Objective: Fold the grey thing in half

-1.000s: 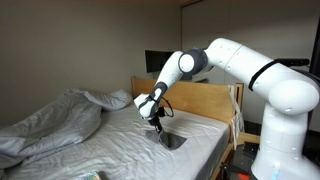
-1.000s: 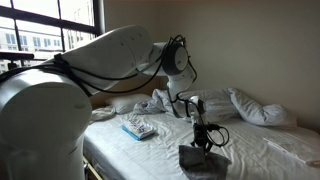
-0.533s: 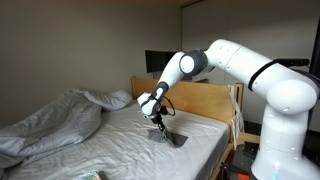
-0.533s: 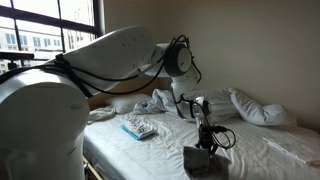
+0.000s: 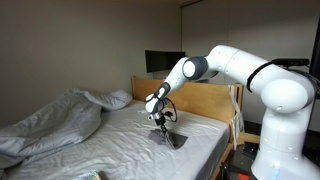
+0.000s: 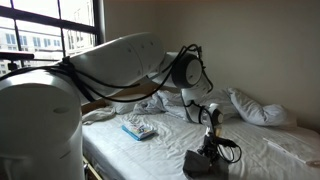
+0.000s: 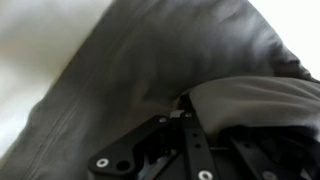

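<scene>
End effector (image 5: 163,125) being held low on grey cloth (image 5: 175,140), on bed (image 5: 110,140); it is closed, pinching a fold.

We can read no text, label, brand or number in any view; the small blue-and-white packet (image 6: 138,129) on the bed (image 6: 270,150) may bear print, too small to tell.

Up close, the grey cloth (image 7: 150,60) spreads out ahead of the black gripper (image 7: 182,135), a fold bunched at its right; white bedsheet (image 7: 30,40) lies beyond, left.
</scene>
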You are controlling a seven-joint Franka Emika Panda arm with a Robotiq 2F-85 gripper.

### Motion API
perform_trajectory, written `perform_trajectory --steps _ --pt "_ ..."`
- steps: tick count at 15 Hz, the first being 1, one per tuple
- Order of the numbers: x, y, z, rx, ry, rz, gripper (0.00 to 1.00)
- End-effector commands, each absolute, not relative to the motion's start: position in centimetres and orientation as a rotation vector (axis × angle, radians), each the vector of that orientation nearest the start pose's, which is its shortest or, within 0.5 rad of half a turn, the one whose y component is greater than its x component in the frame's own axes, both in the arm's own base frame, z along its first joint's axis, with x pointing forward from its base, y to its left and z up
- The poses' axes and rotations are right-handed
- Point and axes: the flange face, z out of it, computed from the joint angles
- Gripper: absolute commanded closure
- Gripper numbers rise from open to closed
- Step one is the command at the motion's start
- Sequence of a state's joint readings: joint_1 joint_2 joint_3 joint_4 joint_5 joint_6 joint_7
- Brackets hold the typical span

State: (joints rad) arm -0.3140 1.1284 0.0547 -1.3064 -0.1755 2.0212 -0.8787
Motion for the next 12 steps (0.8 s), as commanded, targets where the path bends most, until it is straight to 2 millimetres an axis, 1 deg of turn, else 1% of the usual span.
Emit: perform_trajectory --steps 1,2,5,10,11,12 --pt "64.0 -21.5 0.8 -2.62 -0.932 0.434 0.9" --pt "63.8 -22.6 0.3 -2.595 -0.893 0.398 0.9" --pt "63.4 -24.4 -0.7 -2.519 -0.801 0.308 0.91" --pt "62.7 -26.1 -2.7 -2.424 -0.706 0.239 0.9" --pt "62.7 -26.4 -2.8 -2.413 -0.695 0.234 0.91" --pt "62.5 -27.2 -2.9 -2.404 -0.679 0.231 0.91"
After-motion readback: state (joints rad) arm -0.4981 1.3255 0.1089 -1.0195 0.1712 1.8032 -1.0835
